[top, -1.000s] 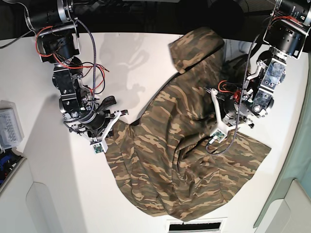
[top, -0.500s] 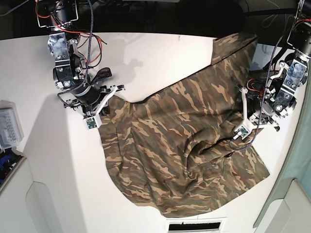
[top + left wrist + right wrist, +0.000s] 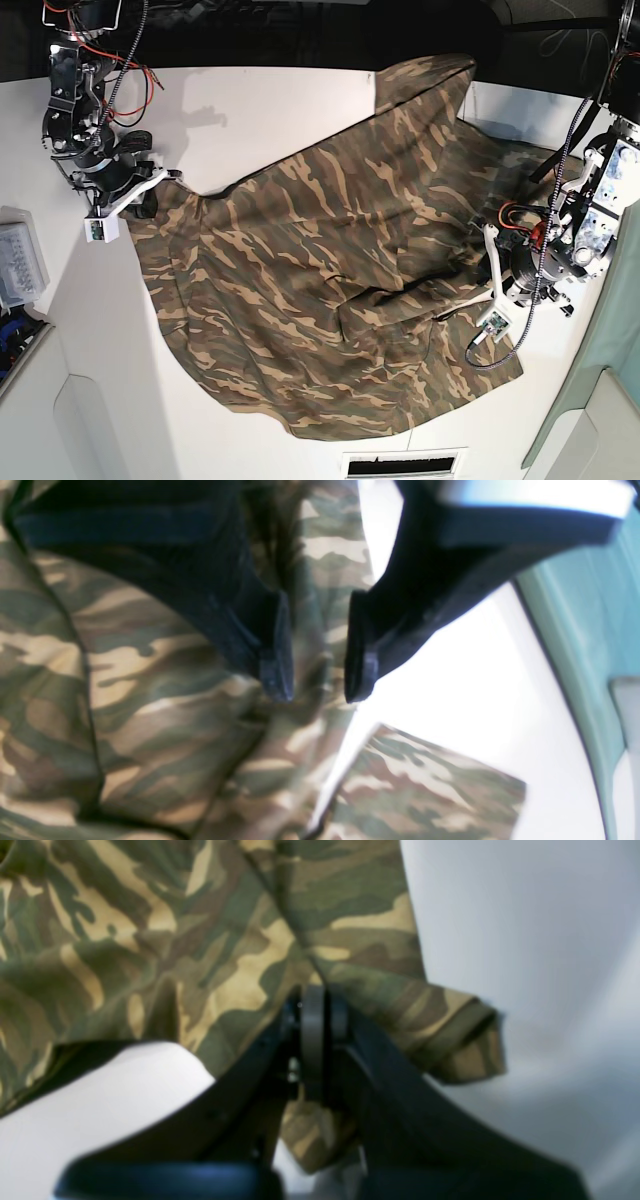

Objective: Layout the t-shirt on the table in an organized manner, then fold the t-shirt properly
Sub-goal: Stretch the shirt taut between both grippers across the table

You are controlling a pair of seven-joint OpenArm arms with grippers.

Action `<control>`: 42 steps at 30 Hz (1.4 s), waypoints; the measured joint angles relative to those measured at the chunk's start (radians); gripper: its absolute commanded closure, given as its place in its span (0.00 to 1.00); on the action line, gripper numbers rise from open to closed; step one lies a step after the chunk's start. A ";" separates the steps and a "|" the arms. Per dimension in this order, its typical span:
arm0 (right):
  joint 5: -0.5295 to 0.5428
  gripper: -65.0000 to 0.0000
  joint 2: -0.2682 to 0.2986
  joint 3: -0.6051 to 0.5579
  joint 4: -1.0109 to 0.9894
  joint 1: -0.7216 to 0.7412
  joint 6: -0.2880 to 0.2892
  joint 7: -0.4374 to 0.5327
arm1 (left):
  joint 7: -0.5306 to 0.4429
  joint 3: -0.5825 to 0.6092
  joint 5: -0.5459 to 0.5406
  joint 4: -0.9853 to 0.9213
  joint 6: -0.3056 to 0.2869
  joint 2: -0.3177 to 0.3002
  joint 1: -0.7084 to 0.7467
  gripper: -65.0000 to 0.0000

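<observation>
The camouflage T-shirt (image 3: 290, 270) is the landmark here; it lies spread but rumpled over the white tabletop (image 3: 110, 340), reaching most of the way across it.

At the T-shirt's left end in the base view, the right gripper (image 3: 315, 1040) has its fingers pressed together on a gathered bit of the cloth, with loose corners poking out on either side. A pinch at that edge presumably serves to anchor the garment or to draw it out sideways, so that slack leaves the body; the smooth line of its upper edge fits such a pull.

Across the middle of the T-shirt, shallow creases run through the body, and deeper folds bunch toward its right part. These are probably what the spreading is meant to remove, since a fold made over them would set crooked.

Over the T-shirt's right part is the left gripper (image 3: 320, 695), its two fingers apart, with a ridge of fabric visible between them but not clamped. It is likely placed there to take up that ridge or the nearby edge and give the right gripper's pull an opposite hold. The layout seems unfinished, and folding is still to come.
</observation>
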 measured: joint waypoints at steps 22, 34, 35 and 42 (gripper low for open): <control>0.024 1.00 0.049 0.001 -0.004 -0.003 0.045 -0.013 | -0.135 -0.009 0.026 -0.266 -0.017 -0.023 0.114 0.68; 0.081 1.00 0.063 0.001 0.001 -0.056 0.057 -0.005 | -0.251 -0.009 0.155 -0.512 -0.028 0.043 -0.042 0.68; 0.089 1.00 0.063 0.002 0.002 -0.064 0.060 -0.004 | -0.247 -0.009 0.155 -0.527 -0.028 0.045 -0.060 0.68; 0.151 1.00 0.063 0.019 0.003 -0.077 0.087 -0.005 | -0.207 -0.006 0.106 -0.538 -0.066 0.048 -0.123 0.68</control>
